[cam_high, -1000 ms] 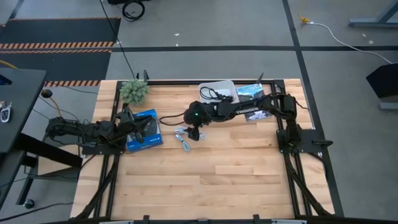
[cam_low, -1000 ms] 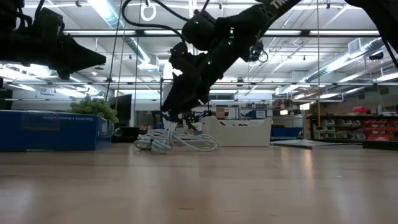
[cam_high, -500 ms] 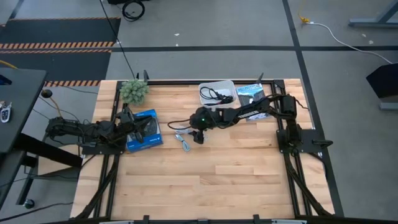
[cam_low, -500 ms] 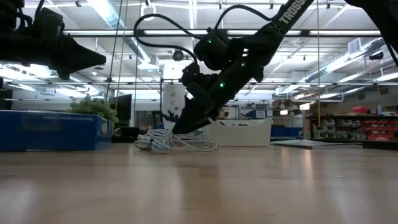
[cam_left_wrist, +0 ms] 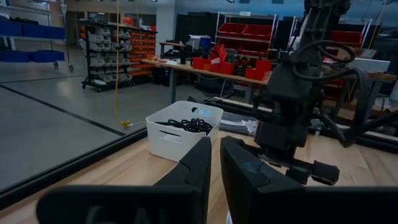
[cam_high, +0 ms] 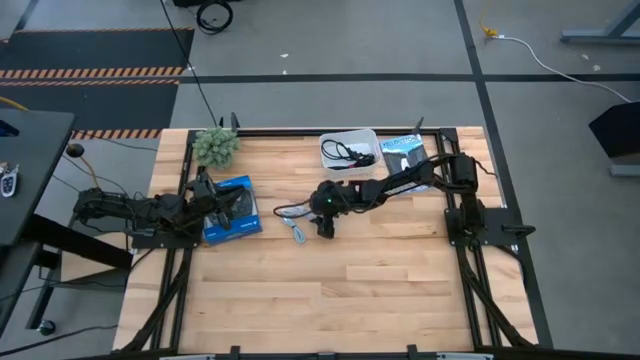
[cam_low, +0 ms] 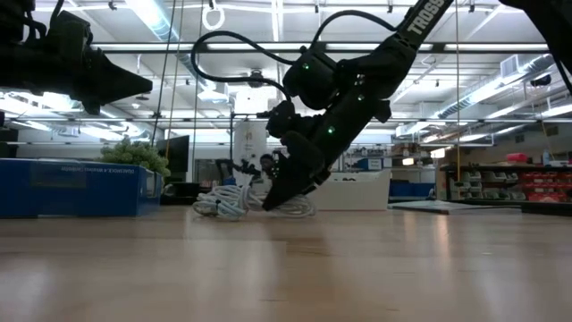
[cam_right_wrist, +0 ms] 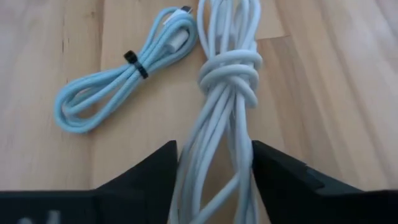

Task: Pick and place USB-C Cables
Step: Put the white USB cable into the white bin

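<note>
Two pale cable bundles lie on the wood. A white knotted one (cam_right_wrist: 227, 81) (cam_high: 299, 232) runs between the fingers of my open right gripper (cam_right_wrist: 214, 155) (cam_high: 318, 228) (cam_low: 273, 201), which is low over the table. A pale blue one with a black tie (cam_right_wrist: 124, 78) (cam_high: 290, 211) lies beside it. Black cables (cam_high: 350, 153) (cam_left_wrist: 183, 126) rest inside the white tray (cam_high: 328, 141). My left gripper (cam_left_wrist: 215, 168) is shut and waits above the blue box (cam_high: 232, 208) at the table's left. My right gripper comes at the white knotted bundle slanting down from the table's right, one finger (cam_right_wrist: 155, 168) on each side of its strands (cam_right_wrist: 214, 180), fingers along the bundle. The bundle lies flat on the table. Whether the fingers touch it, I cannot tell.
A flat black-and-blue packet (cam_high: 405, 148) lies right of the tray at the far edge. A small green plant (cam_high: 215, 145) stands at the far left corner. The near half of the table (cam_high: 340, 300) is bare wood.
My right gripper has come down from above the pale cables to table height and shifted a little toward the near edge, its arm dropping low. Its fingers now straddle the white knotted bundle. The cables have not moved.
</note>
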